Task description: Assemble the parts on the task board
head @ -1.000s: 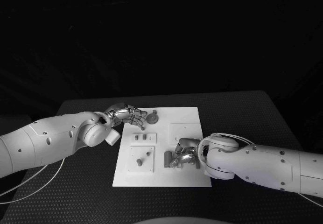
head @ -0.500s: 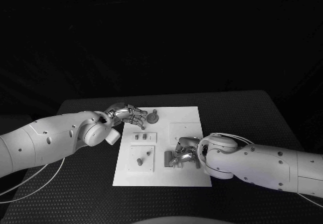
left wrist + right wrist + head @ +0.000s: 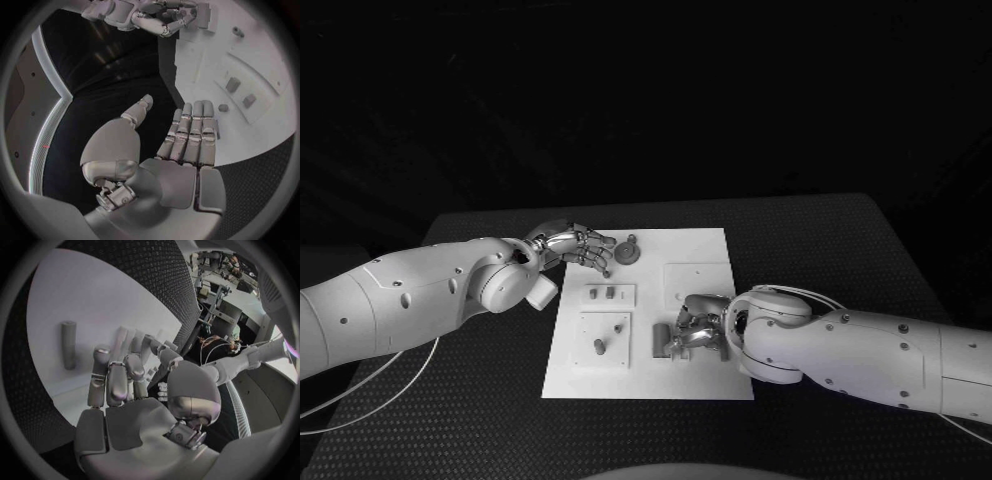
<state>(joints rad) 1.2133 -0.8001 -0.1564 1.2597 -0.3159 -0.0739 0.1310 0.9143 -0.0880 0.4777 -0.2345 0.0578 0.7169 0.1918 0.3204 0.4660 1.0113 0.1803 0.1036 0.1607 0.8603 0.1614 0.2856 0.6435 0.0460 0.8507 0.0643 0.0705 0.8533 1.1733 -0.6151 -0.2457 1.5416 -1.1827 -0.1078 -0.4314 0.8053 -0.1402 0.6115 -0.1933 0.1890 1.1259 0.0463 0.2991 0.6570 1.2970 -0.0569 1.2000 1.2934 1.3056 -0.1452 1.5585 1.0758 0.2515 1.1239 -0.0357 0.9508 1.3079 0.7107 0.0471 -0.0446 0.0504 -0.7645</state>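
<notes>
- Task board (image 3: 711,380): frame centre, lying on the black table (image 3: 848,240); no legible writing.
- Left hand (image 3: 577,247): board's upper-left corner; fingers straight, apart from thumb, empty.
- Right hand (image 3: 695,330): lower-right, over the board; grasp unclear.
- Grey rod (image 3: 68,344): upright on the board, beside right fingertips.

Lab: black test table (image 3: 848,250)

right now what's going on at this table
A two-armed robot is working over the white task board, which carries several small grey parts. Its left hand hovers at the board's far left corner, fingers straight and apart, holding nothing, next to a round part. Its right hand is over the board's near half beside a grey rod standing upright; whether it grips anything cannot be told.
</notes>
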